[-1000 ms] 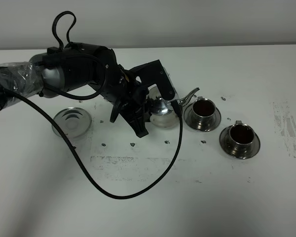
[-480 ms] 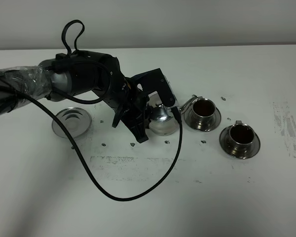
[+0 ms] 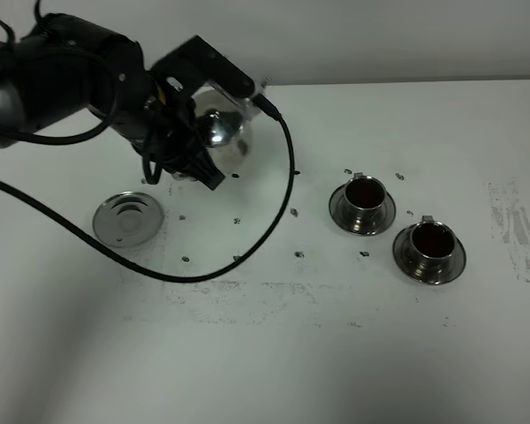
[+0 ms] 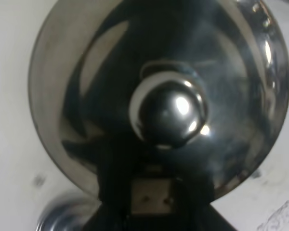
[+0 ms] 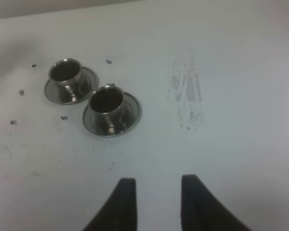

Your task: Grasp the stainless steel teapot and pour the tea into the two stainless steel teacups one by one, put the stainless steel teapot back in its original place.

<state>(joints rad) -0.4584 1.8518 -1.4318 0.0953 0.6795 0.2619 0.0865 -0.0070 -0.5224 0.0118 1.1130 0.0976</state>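
Above table, one teapot; on it, two teacups, three saucers

Two steel teacups on saucers are seen side by side at the upper left of the frame on the white counter. The right claw is held parted, empty, at the lower edge.

White table, scuffed and dotted with small dark marks. Two teacups on saucers sit close together at right. Empty steel saucer lies at left, black cable trails between.
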